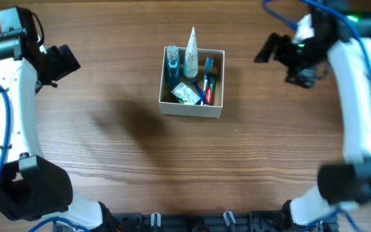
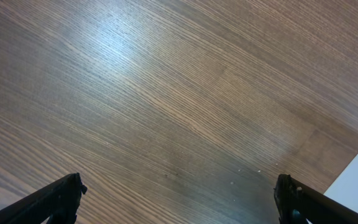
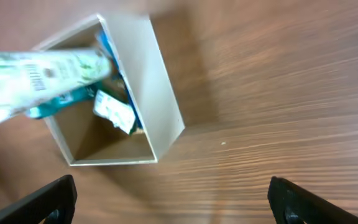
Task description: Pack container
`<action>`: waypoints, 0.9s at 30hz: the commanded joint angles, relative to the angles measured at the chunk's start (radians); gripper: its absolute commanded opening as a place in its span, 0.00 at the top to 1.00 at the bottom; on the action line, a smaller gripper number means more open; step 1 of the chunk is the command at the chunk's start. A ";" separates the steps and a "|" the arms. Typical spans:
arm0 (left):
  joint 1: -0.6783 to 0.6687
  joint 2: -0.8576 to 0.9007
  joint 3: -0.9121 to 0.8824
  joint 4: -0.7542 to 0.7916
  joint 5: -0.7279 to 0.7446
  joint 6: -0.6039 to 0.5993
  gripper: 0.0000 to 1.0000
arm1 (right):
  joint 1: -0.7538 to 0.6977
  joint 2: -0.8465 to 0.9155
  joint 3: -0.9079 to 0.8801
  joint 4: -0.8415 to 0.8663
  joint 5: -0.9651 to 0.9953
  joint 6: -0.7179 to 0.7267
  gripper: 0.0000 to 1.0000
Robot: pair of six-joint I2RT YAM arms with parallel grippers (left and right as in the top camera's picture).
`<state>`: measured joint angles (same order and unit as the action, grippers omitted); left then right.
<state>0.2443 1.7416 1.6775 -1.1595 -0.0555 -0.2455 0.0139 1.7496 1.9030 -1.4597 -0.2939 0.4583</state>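
Seemingly the packing is at or near its last step. The broad brown wood-grain counter (image 1: pixel 108 142) carries everything. Both white arms are up near the top corners of the overhead frame, the left arm (image 1: pixel 8 109) at upper left and the right arm (image 1: pixel 359 96) at upper right, each well apart from the box. The square white-walled container with a tan cardboard inside (image 1: pixel 190 108) sits upper centre, between them. In the right wrist view it lies at upper left, somewhat blurred.

Inside it I can make out a tall white cone-shaped tube (image 1: pixel 192 46) standing upright, a blue bottle (image 1: pixel 172 63), a red-and-blue item (image 1: pixel 210 84) too small to name, and a small green-and-white sachet (image 1: pixel 184 93).

The left pincer (image 2: pixel 179 190) is spread wide over bare wood with nothing in it. The right pincer (image 3: pixel 171 186) is likewise wide apart and empty. To my eye the next move is either fetching a further item, if one lies out of frame, or simply parking the arms.
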 commanded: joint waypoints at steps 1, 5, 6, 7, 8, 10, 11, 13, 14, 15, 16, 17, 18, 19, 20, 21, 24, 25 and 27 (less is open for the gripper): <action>0.003 0.003 0.008 0.000 -0.002 -0.006 0.00 | 0.009 -0.193 0.037 -0.031 0.161 0.082 0.00; 0.003 0.003 0.007 0.000 -0.002 -0.006 0.00 | 0.018 -0.311 0.036 -0.103 0.248 0.201 0.00; 0.003 0.003 0.008 0.000 -0.002 -0.006 0.00 | 0.019 -0.330 0.036 -0.119 0.262 0.228 0.00; 0.003 0.003 0.008 0.000 -0.002 -0.006 0.00 | 0.019 -0.347 0.036 -0.131 0.268 0.250 0.00; 0.003 0.003 0.008 0.000 -0.002 -0.006 0.00 | 0.019 -0.357 0.036 -0.137 0.268 0.264 0.00; 0.003 0.003 0.008 0.000 -0.002 -0.006 0.00 | 0.019 -0.377 0.036 -0.148 0.268 0.309 0.00; 0.003 0.003 0.008 0.000 -0.002 -0.006 0.00 | 0.019 -0.383 0.036 -0.146 0.268 0.328 0.00; 0.003 0.003 0.008 0.000 -0.002 -0.006 0.00 | 0.019 -0.386 0.036 -0.146 0.268 0.337 0.00; 0.003 0.003 0.007 0.000 -0.002 -0.006 0.00 | 0.019 -0.386 0.036 -0.146 0.268 0.337 0.00; 0.003 0.003 0.007 0.000 -0.002 -0.006 0.00 | 0.019 -0.385 0.036 -0.146 0.268 0.337 0.00; 0.003 0.003 0.007 0.000 -0.002 -0.006 0.00 | 0.019 -0.382 0.036 -0.146 0.268 0.338 0.00; 0.003 0.003 0.008 0.000 -0.002 -0.006 0.00 | 0.019 -0.381 0.036 -0.146 0.269 0.335 0.00; 0.003 0.003 0.008 0.000 -0.002 -0.005 0.00 | 0.019 -0.379 0.036 -0.147 0.269 0.326 0.00; 0.003 0.003 0.008 0.000 -0.002 -0.006 0.00 | 0.019 -0.378 0.036 -0.148 0.268 0.327 0.00; 0.003 0.003 0.008 0.000 -0.002 -0.006 0.00 | 0.019 -0.378 0.036 -0.147 0.267 0.330 0.00; 0.003 0.003 0.008 0.000 -0.002 -0.005 0.00 | 0.019 -0.378 0.036 -0.148 0.253 0.329 0.00; 0.003 0.003 0.007 0.000 -0.002 -0.006 0.00 | 0.019 -0.378 0.036 -0.147 0.242 0.298 0.00; 0.003 0.003 0.008 0.000 -0.002 -0.006 0.00 | 0.019 -0.378 0.036 -0.147 0.242 0.277 0.00; 0.003 0.003 0.008 0.000 -0.002 -0.005 0.00 | 0.019 -0.378 0.036 -0.142 0.260 0.255 0.00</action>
<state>0.2443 1.7416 1.6775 -1.1595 -0.0555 -0.2459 0.0257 1.3670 1.9373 -1.6081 -0.0513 0.7551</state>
